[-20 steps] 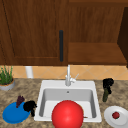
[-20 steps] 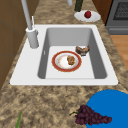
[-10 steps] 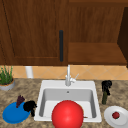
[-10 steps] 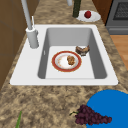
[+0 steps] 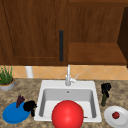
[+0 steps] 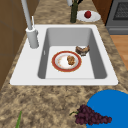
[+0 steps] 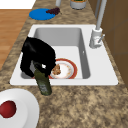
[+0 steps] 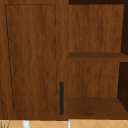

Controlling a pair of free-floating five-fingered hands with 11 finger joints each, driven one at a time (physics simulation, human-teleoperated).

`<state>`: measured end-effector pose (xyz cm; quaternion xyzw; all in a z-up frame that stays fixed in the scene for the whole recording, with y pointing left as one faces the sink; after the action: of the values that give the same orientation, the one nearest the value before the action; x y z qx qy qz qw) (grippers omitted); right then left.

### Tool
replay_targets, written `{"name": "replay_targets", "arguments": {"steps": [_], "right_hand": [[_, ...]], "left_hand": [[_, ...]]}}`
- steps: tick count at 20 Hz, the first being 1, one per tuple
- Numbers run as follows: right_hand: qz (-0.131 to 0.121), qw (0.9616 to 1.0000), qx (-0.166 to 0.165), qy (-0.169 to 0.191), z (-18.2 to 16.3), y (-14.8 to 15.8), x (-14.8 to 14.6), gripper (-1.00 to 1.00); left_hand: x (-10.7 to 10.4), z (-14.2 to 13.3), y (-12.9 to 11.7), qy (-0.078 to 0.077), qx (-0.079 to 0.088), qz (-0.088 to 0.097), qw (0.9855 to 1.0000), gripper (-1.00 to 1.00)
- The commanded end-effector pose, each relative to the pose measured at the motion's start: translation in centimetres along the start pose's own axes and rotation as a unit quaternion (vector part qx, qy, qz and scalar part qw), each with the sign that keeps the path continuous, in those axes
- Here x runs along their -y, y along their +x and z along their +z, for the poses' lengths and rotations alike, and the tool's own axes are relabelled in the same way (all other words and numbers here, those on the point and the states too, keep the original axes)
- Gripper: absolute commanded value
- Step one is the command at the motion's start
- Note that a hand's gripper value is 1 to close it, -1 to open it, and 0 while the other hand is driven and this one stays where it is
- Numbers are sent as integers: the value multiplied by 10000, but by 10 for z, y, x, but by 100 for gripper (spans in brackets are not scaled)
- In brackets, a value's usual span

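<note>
Here, a dark green glass bottle (image 7: 43,82) is gripped at its neck by the black right hand (image 7: 37,57), whose fingers are curled round it from above. The bottle is seen upright on the speckled stone worktop (image 7: 82,105), just beside the right rim of the white sink (image 7: 105,70) and near a white plate (image 7: 22,110) on which a small red fruit (image 7: 7,109) lies. In the front view the same right hand (image 5: 106,88) is shown on top of the bottle (image 5: 104,100).

The black left hand (image 5: 30,106) is held in the air at the edge of a round blue plate (image 5: 13,115), beside a bunch of dark purple grapes (image 5: 20,100); whether its fingers are curled cannot be told.

Inside the basin, a red-rimmed plate (image 6: 66,61) with a piece of brown food is shown, with a small brown scrap (image 6: 82,50) touching its edge. A red ball-like shape (image 5: 67,114) is seen at the front of the sink.

As judged from this, the bottle is grasped but not lifted; it has not yet been carried anywhere.
</note>
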<state>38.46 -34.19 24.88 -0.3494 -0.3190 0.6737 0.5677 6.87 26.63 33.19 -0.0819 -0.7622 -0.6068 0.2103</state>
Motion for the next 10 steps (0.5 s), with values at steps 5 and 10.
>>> {"name": "replay_targets", "arguments": {"steps": [5,10], "right_hand": [[-69,9999,20,-123,-15,-20,17,100],[133,9991,-87,-401,-12,-21,18,100]], "left_hand": [[0,0,0,0,0,0,10000,0],[0,0,0,0,0,0,10000,0]]}}
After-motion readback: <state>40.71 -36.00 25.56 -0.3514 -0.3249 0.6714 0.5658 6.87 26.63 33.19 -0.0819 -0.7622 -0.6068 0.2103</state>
